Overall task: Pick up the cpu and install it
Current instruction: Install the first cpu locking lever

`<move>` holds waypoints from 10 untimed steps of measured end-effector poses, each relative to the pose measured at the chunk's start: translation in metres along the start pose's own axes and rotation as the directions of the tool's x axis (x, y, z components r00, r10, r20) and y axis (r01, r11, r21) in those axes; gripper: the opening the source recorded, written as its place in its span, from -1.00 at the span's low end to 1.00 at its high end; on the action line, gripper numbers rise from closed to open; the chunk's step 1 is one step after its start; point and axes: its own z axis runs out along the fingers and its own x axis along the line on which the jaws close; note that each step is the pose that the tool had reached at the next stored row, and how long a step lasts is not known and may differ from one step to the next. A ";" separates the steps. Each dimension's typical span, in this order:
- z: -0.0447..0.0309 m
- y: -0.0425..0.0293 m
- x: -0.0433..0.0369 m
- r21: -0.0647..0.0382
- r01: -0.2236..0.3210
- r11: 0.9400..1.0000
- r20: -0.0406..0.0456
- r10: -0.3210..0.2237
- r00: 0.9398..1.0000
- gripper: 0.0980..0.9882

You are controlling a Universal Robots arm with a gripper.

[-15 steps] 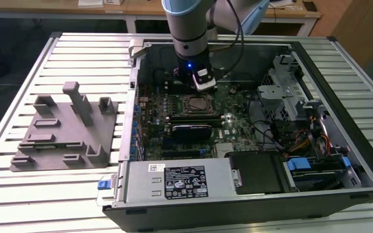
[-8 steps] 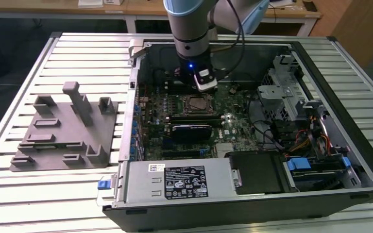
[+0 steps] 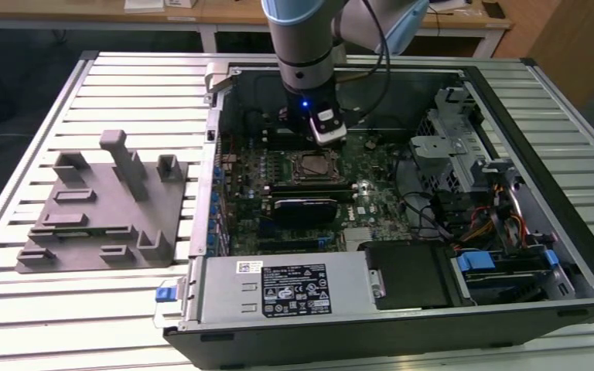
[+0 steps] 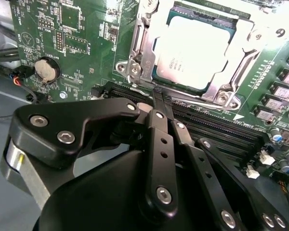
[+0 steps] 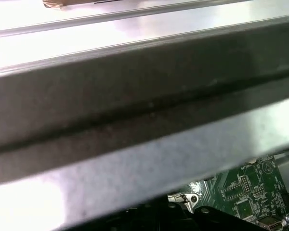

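The cpu, a small square chip with a pale silver top, lies flat in the motherboard socket, framed by the metal socket bracket. In the exterior view the socket sits mid-board inside the open computer case. My gripper hovers just beside the socket over the black memory slots, its black fingers drawn together and shut, apart from the chip. The exterior view has the gripper hanging from the arm just behind the socket.
A grey plastic fixture with upright blocks stands on the slatted table at the exterior view's left. The case wall is close to the wrist. A power supply, drive bays and cables crowd the case.
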 end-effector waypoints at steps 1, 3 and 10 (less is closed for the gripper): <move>0.0001 0.0007 0.0002 0.000 0.000 1.000 0.000 0.000 1.000 -0.98; 0.0003 0.0019 0.0006 0.000 0.000 1.000 0.000 0.000 1.000 -0.98; 0.0013 0.0027 0.0010 0.001 0.000 1.000 0.000 0.000 1.000 -0.98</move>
